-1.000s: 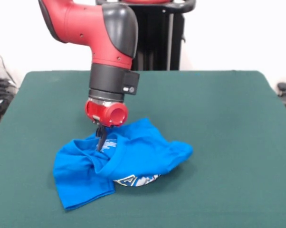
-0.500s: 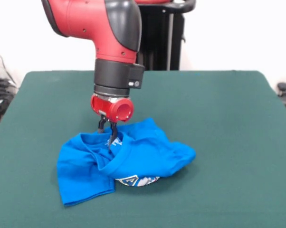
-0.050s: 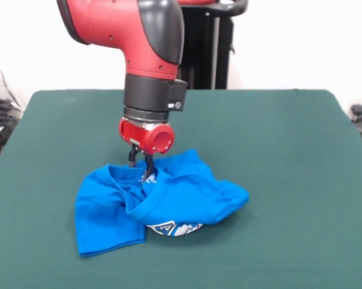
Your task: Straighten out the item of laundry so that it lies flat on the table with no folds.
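Shirt (image 3: 169,198) is bunched and folded over itself on the bench (image 3: 277,150) (print mostly hidden). Gripper (image 3: 142,170) fingers open at a top fold; flattening mostly left.

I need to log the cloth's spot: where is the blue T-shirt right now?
In the front view, the crumpled bright blue cotton T-shirt lies left of centre on the dark green felt table, directly under the red arm's pincer.
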You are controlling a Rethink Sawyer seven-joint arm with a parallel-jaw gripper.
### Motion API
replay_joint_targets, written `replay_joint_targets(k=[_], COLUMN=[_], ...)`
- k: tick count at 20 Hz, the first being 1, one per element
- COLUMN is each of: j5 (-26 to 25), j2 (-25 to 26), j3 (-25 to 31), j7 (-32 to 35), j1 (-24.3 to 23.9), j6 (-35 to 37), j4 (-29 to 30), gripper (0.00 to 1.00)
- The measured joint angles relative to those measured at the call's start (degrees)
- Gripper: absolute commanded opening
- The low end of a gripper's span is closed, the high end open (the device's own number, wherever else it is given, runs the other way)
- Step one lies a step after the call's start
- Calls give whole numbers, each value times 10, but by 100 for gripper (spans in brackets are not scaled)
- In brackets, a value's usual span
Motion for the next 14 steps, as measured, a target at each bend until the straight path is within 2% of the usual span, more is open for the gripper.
replay_joint_targets(k=[9, 14], j5=[0, 0], j2=[0, -6], j3=[-1, -1], j7=[0, 0], j1=[9, 5], j6=[3, 49], j4=[-6, -16], gripper=[100, 100])
